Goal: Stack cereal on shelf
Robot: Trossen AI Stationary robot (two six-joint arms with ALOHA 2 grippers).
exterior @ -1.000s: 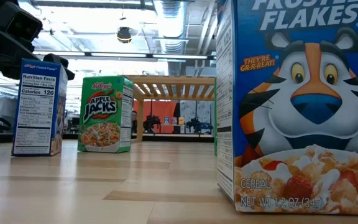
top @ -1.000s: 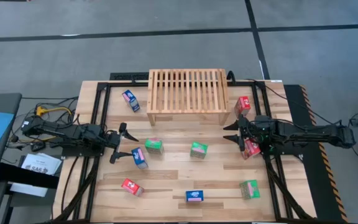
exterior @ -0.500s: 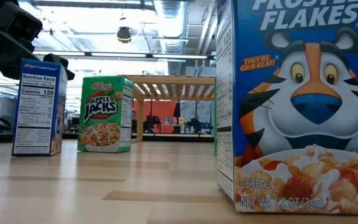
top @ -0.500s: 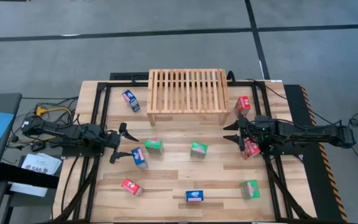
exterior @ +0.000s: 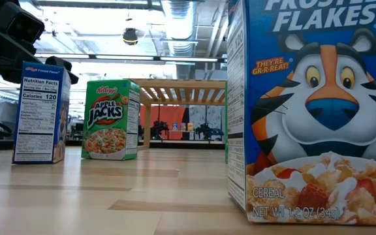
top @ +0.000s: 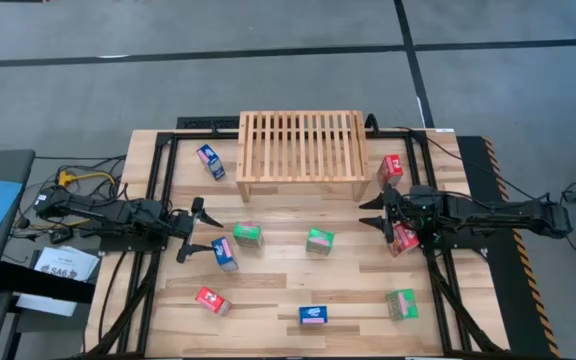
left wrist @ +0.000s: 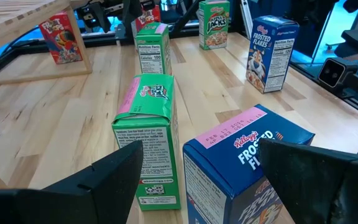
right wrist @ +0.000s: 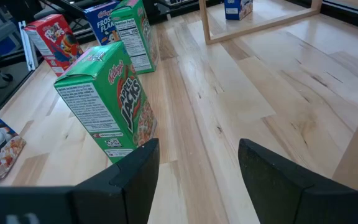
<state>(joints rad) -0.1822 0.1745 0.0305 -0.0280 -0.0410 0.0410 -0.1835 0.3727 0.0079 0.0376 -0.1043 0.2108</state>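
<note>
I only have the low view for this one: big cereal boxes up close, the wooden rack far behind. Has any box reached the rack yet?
Observer: No. From above, no box sits on the rack; all nine are down on the tabletop.
Operator: Where is the left gripper?
Observer: The left gripper is open, with a blue box just ahead of it, not gripped.
Operator: And the right?
Observer: The right gripper is open and holds nothing; a red box sits beside its wrist.
</note>
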